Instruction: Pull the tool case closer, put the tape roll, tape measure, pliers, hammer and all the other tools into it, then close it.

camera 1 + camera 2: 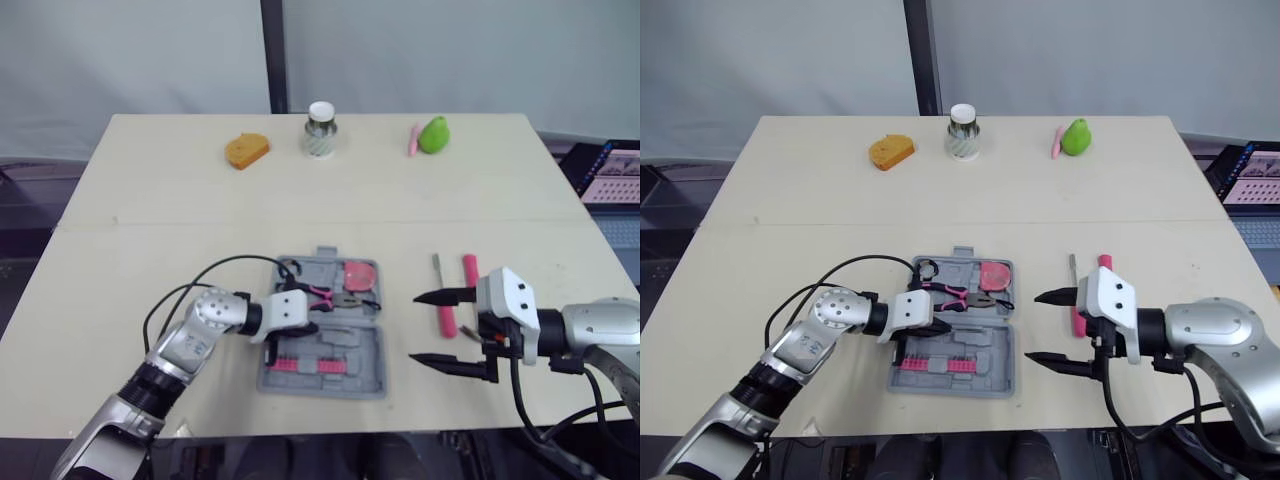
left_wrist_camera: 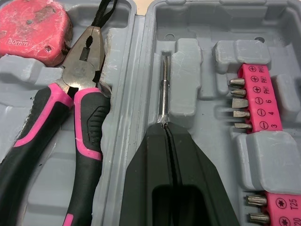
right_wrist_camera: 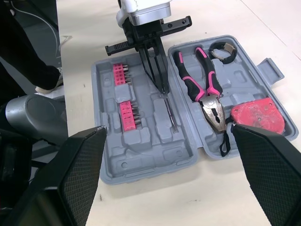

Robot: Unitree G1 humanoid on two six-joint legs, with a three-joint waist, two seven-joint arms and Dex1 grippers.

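The grey tool case (image 1: pixel 362 350) lies open at the table's front middle. Its far half holds pink-handled pliers (image 2: pixel 87 117), a red tape measure (image 3: pixel 256 115) and a black tape roll (image 3: pixel 221 49). The near half holds pink bit strips (image 2: pixel 261 101). My left gripper (image 2: pixel 164 127) reaches into the near half, shut on the end of a thin metal shaft (image 2: pixel 163 89) lying in a slot. My right gripper (image 1: pixel 415 328) hovers open just right of the case. Behind it on the table lie pink-handled tools (image 1: pixel 446 320).
Along the table's far edge sit an orange bread-shaped piece (image 1: pixel 246 150), a white-capped jar (image 1: pixel 320 130) and a green pear (image 1: pixel 433 134) beside a small pink item (image 1: pixel 413 140). A laptop (image 1: pixel 612 170) stands off the table's right side.
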